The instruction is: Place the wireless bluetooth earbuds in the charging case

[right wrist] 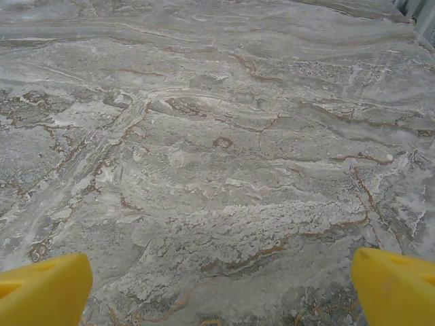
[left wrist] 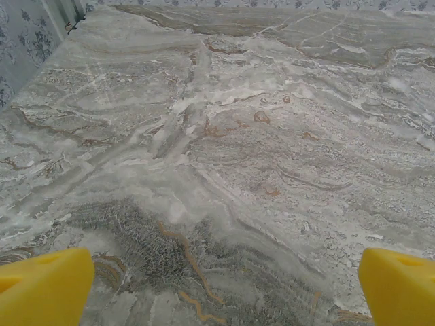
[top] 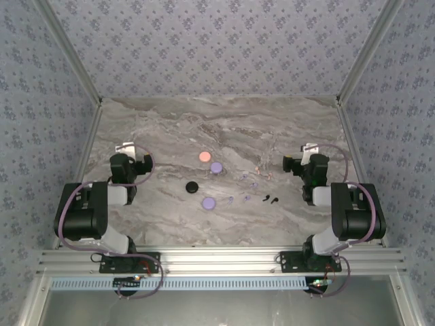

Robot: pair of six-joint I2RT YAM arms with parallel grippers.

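Leftmost, over the grey marbled tabletop (top: 170,122): left tool (left wrist: 221,299), jaws spread wide, holding nothing; yellow fingertips (left wrist: 42,288) at the bottom corners of the wrist view, bare veined stone between and beyond. Well apart from every small piece.

Next, toward the middle: black disc (top: 192,186), flat on the stone. Just right of it and nearer the arm bases, pale purple disc (top: 209,202). Farther back, pinkish-orange disc (top: 204,156), with a second purple disc (top: 216,167) just beside it on its right; touching or not, too small to tell.

Right of the discs: wireless bluetooth earbuds (top: 245,197), loose on the tabletop, scattered between the discs and the right arm. Pale purple ones (top: 230,199) as tiny specks, a couple in a line just right of the nearer purple disc, others a little farther back; exact count not readable. Black pair (top: 270,200) at the right end of the scatter, two pieces just beside each other, nearest the right arm.

Rightmost: right tool (right wrist: 217,292), likewise spread wide and empty, yellow fingertips (right wrist: 397,288) low in its wrist view, plain marble under them. Apart from the black pair, farther back on the tabletop.
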